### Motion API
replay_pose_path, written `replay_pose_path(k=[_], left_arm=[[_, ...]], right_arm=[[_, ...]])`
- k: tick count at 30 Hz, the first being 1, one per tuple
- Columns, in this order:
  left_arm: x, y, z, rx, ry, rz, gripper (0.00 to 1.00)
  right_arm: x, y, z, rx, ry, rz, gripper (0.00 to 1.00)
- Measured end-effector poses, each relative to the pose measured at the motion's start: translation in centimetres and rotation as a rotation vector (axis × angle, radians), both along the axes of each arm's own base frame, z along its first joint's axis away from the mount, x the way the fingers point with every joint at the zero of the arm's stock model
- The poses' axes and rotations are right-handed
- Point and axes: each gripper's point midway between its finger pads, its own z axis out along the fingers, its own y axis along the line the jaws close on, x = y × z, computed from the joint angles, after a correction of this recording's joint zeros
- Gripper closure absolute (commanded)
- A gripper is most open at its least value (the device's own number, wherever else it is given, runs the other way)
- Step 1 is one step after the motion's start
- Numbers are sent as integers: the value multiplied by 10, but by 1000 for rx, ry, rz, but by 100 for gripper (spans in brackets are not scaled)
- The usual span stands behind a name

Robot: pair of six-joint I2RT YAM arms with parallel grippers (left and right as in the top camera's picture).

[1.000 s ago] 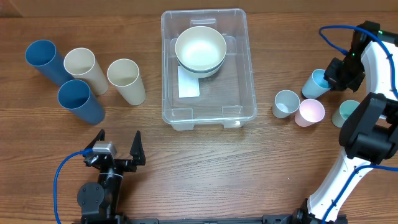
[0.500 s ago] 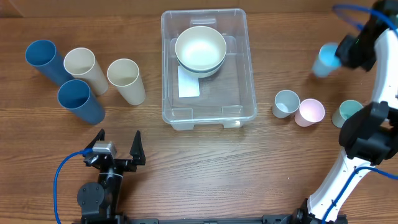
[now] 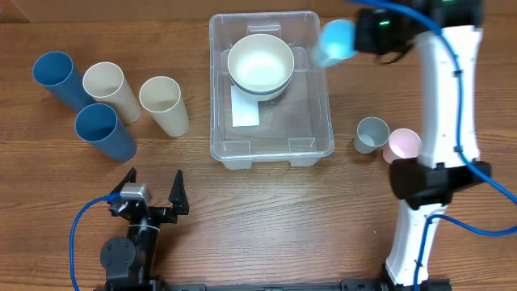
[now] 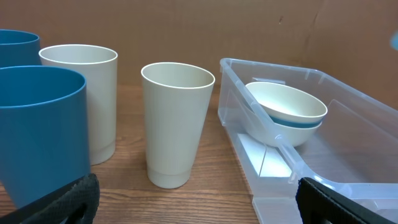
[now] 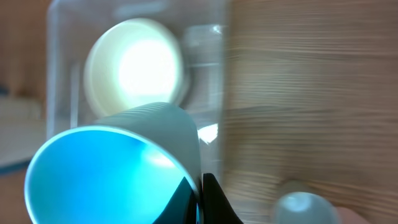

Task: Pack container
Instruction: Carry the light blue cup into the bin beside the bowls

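Two claws differ: the right claw (image 5: pixel 200 198) is clamped on the rim of a light blue cup (image 3: pixel 333 40), held above the far right corner of the container (image 3: pixel 311 121), which sits mid-table (image 3: pixel 266 210). The left claw (image 3: pixel 153 200) gapes wide and empty, near left.

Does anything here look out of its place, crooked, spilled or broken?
The nested bowls in the container seem to sit tilted, not flat on its floor. The light blue cup above its rim is in the right gripper, so not odd. Nothing spilled.
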Motion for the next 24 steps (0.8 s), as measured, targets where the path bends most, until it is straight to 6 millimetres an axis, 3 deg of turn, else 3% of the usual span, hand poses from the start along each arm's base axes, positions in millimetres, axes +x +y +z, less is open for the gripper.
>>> replay_pose_path(k=[5, 7, 13, 24], left_arm=[[0, 0, 0, 0, 0, 0, 0], [0, 0, 0, 0, 1, 0, 0], [0, 0, 0, 0, 0, 0, 0], [0, 0, 0, 0, 0, 0, 0]], right_arm=[[-25, 69, -13, -72, 20, 158, 96], [-35, 81, -30, -103, 72, 194, 96], [-57, 81, -97, -190, 276, 223, 96], [-32, 98, -168, -170, 234, 234, 96]])
